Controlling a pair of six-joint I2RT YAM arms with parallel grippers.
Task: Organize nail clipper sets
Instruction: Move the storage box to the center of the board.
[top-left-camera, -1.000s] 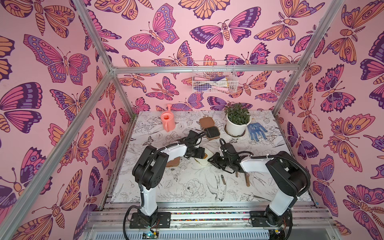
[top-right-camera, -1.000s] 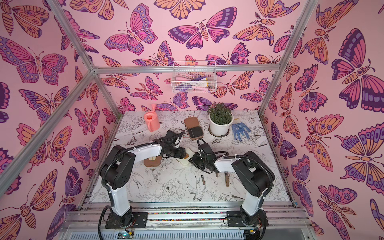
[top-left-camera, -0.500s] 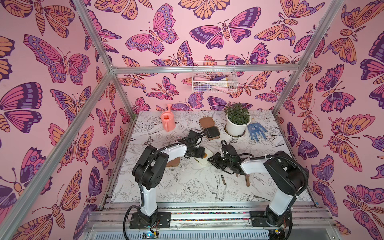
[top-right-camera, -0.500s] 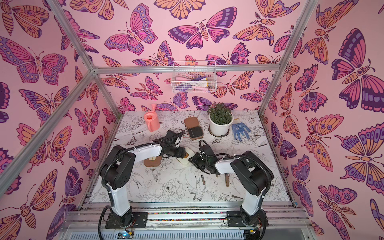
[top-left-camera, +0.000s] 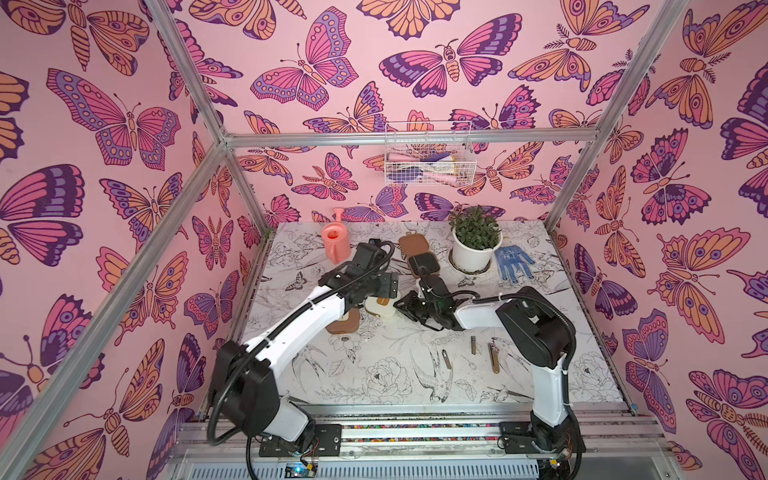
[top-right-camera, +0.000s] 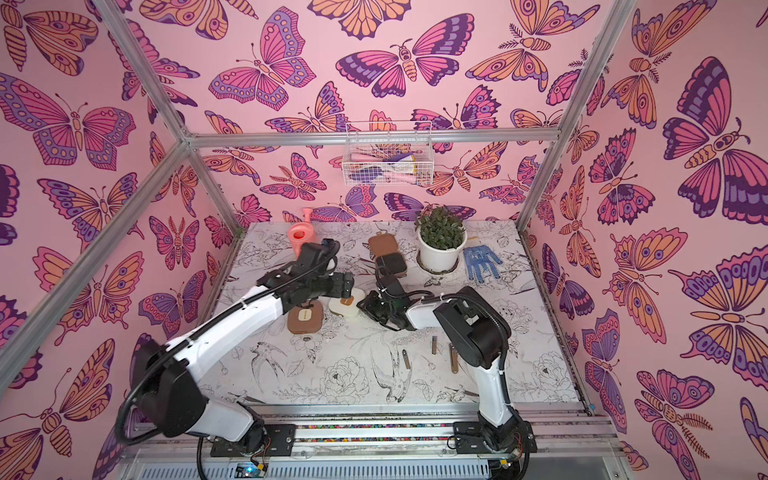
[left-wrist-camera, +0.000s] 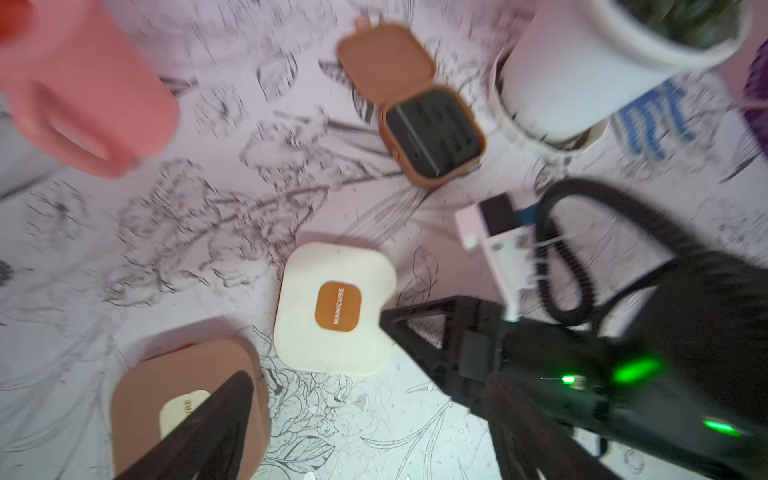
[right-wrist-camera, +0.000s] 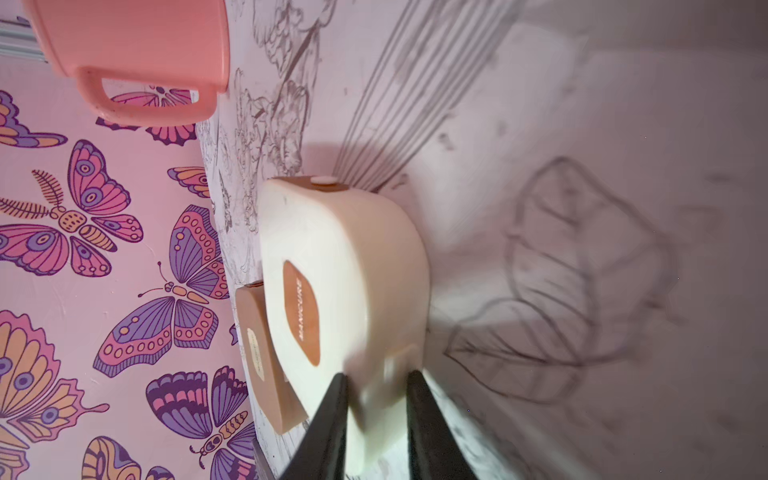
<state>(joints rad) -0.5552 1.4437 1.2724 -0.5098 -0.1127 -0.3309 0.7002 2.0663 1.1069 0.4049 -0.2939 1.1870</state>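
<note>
Left claw (top-left-camera: 386, 291) hangs with jaws spread wide and empty, just over the cream case's (left-wrist-camera: 332, 307) left edge. A closed tan case (left-wrist-camera: 137, 399) lies just left of that cream case on the worktop (top-left-camera: 374, 378). We see the right claw (right-wrist-camera: 376, 399) clamped on the cream case's right corner. An open tan case (left-wrist-camera: 432, 133) waits behind the cream case, and loose metal tools (top-left-camera: 492, 357) lie in front, to its right. We judge case-arranging is in hand. Next we should line the cream case up, then gather tools.

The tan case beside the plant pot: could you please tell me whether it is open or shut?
Open. The tan case has its lid folded right back, and the left wrist view shows its black-lined base facing up.
</note>
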